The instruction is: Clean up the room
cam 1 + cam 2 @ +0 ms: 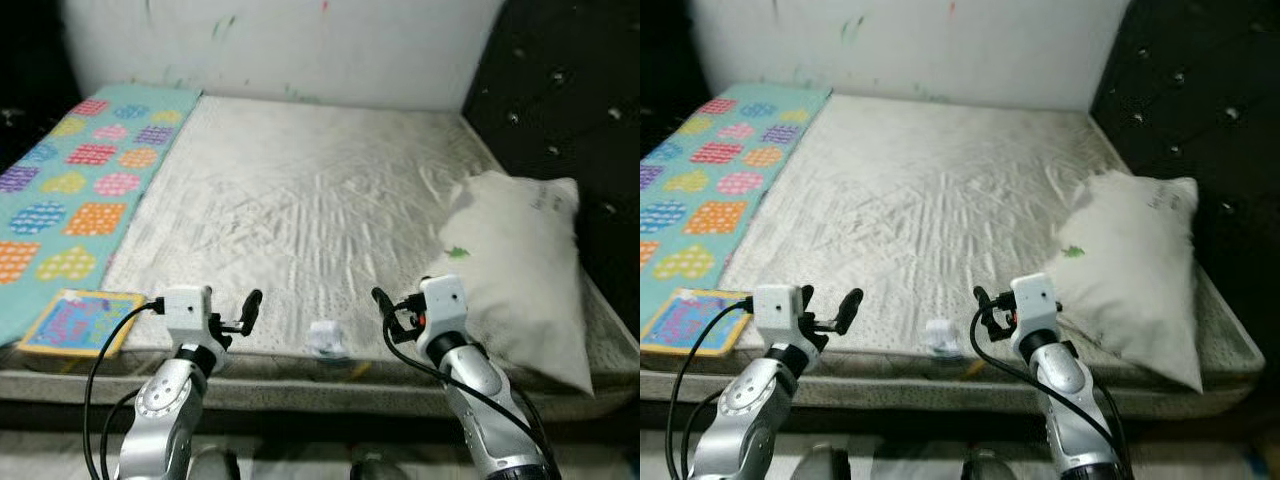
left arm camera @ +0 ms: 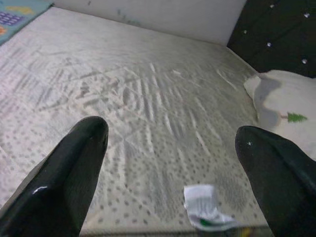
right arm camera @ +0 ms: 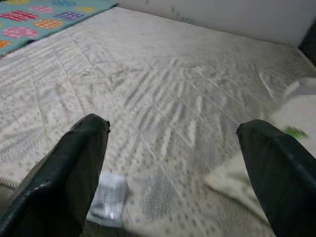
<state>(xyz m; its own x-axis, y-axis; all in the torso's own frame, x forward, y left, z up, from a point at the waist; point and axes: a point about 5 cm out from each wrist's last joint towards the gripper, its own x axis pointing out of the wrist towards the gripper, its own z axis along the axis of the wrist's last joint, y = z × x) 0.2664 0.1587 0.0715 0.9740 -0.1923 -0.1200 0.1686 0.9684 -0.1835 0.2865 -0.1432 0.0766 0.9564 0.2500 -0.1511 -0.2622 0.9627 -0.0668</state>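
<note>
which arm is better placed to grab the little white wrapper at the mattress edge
Either could, marginally the right. The white wrapper lies between both open tools at the mattress front edge. The right tool looks slightly nearer than the left tool.

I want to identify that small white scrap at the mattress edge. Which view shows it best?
The left wrist view: the crumpled white wrapper lies close and sharp, with green print. The right wrist view shows it blurred beside a finger; both eye views show a small white speck.

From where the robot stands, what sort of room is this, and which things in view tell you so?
Most likely a bedroom: a bare quilted mattress, a white pillow on its right side, and a dark tufted headboard beside that pillow.
</note>
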